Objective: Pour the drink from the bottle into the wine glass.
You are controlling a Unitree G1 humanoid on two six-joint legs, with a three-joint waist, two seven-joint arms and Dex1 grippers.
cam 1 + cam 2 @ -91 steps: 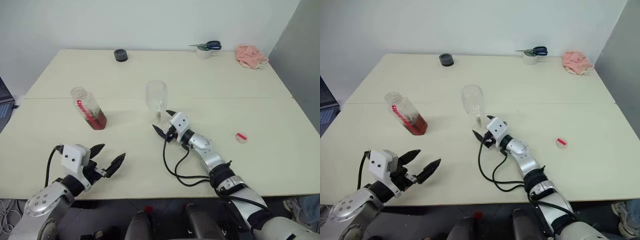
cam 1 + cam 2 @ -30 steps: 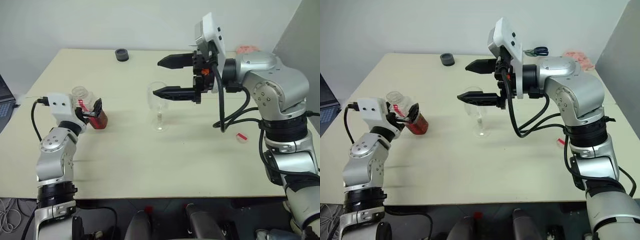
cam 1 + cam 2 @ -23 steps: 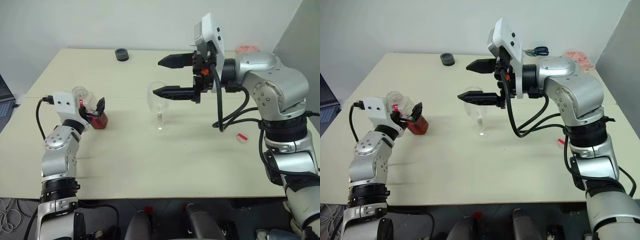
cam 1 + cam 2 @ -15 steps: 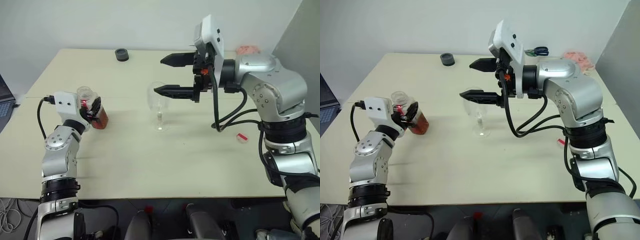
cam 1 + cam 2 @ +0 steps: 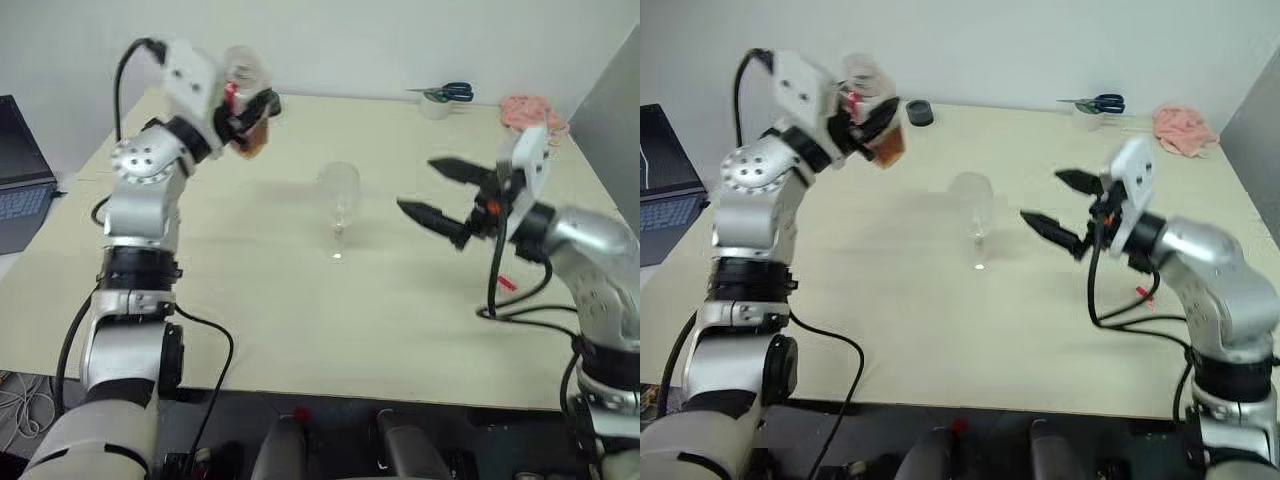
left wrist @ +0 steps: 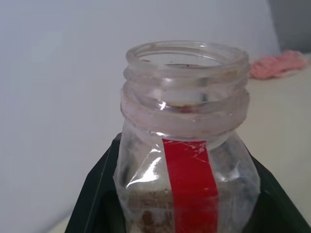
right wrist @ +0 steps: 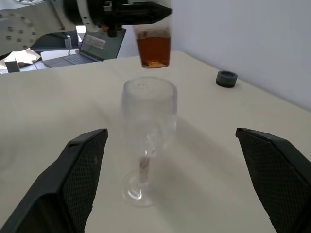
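Observation:
My left gripper (image 5: 254, 115) is shut on the bottle (image 5: 243, 92) and holds it high above the table, left of and behind the wine glass (image 5: 338, 198). The bottle is roughly upright, its mouth (image 6: 187, 58) uncapped, with a red label strip (image 6: 190, 189). The amber drink (image 7: 153, 47) fills its lower part. The clear, empty-looking wine glass (image 7: 146, 121) stands upright at mid-table. To its right my right gripper (image 5: 416, 186) is open and points at it, a hand's width away, with nothing between its fingers.
Scissors (image 5: 445, 92) lie on a white roll at the far edge, with a pink cloth (image 5: 530, 110) beside them. A black ring (image 5: 920, 112) sits at the back. A small red piece (image 5: 505, 285) lies at the right, and a laptop (image 5: 20, 170) off to the left.
My left gripper closed on the bottle and lifted it up and to the right, towards the glass. My right gripper, still open, rose higher and drew back to the right. The camera view shifted.

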